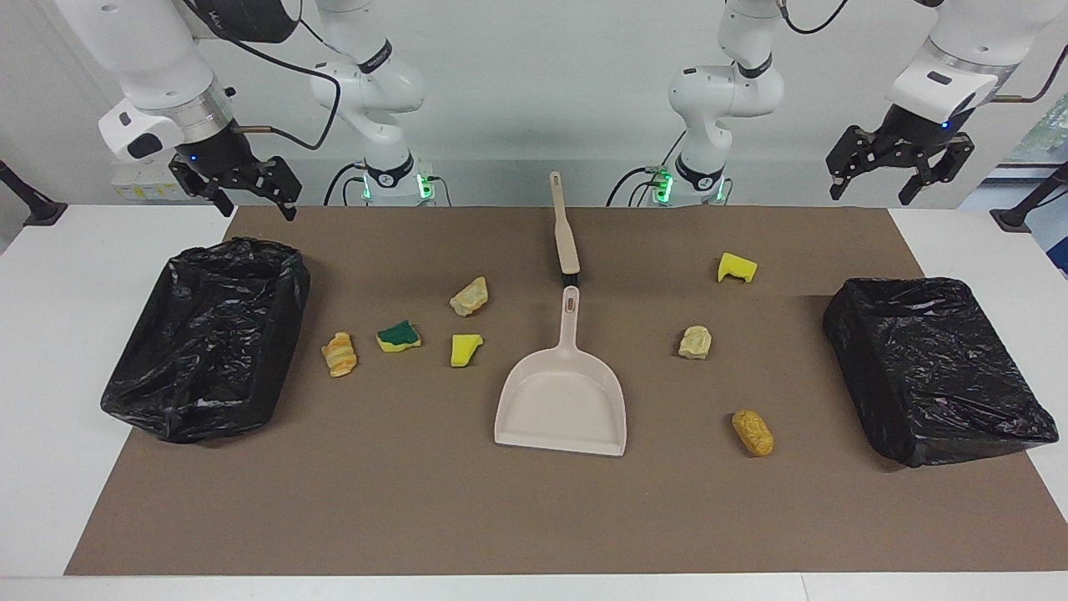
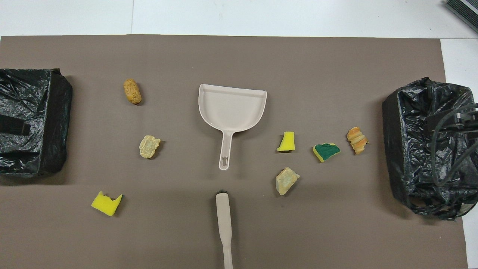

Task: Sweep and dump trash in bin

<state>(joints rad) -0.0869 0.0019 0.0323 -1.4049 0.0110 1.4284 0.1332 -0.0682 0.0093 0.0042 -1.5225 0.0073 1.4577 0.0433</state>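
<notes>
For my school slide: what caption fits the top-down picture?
Dustpan, brush and seven trash bits wait between two bins.

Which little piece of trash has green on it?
The green-and-yellow sponge, lying between the striped orange bit and a plain yellow chunk. No other piece has green.

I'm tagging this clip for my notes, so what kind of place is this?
Probably a robotics lab set up for a cleaning trial: two white robot arms mounted at a white table with a brown mat, staged sponge and bread scraps, and bins lined with black plastic bags.
</notes>
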